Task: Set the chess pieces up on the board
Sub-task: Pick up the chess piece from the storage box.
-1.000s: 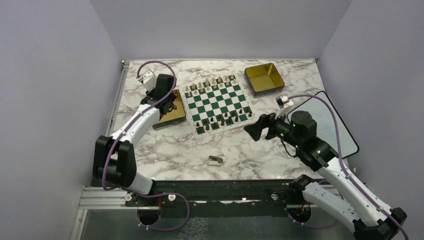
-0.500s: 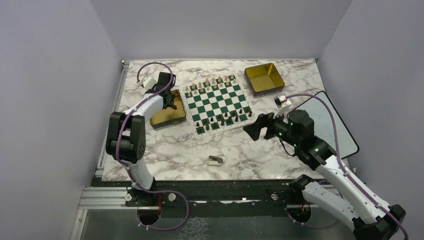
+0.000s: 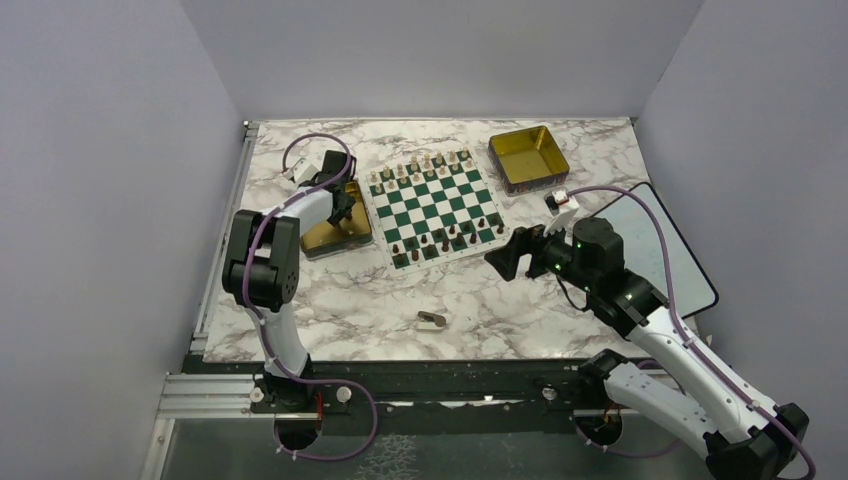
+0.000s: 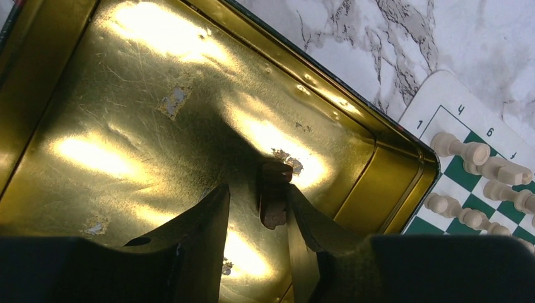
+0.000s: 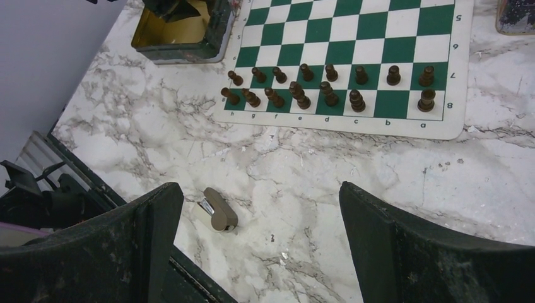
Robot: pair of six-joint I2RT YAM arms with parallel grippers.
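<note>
Over on the left, the left gripper [image 4: 255, 192] is down inside the gold tin [image 4: 126, 95], its jaws partly spread on either side of a single dark piece [image 4: 274, 197] on the tin's floor. The piece sits close against the right-hand finger, with a clear gap on the other side, so I'd say it isn't pinched yet. This looks like the pick-up step: the jaws need to close on the piece and lift it straight up clear of the tin wall.

Just beside the tin lies the board [image 5: 372, 25]. The cream pieces [image 4: 470, 151] stand along its far side and the dark pieces [image 5: 328, 93] fill two rows at the near edge, apart from one bare square in the back row, second from the right. That gap is probably where the tin's piece belongs.

On the right, the right gripper [image 5: 258, 189] hangs over the desk [image 5: 353, 164] near the board's near edge, spread wide and empty.
</note>
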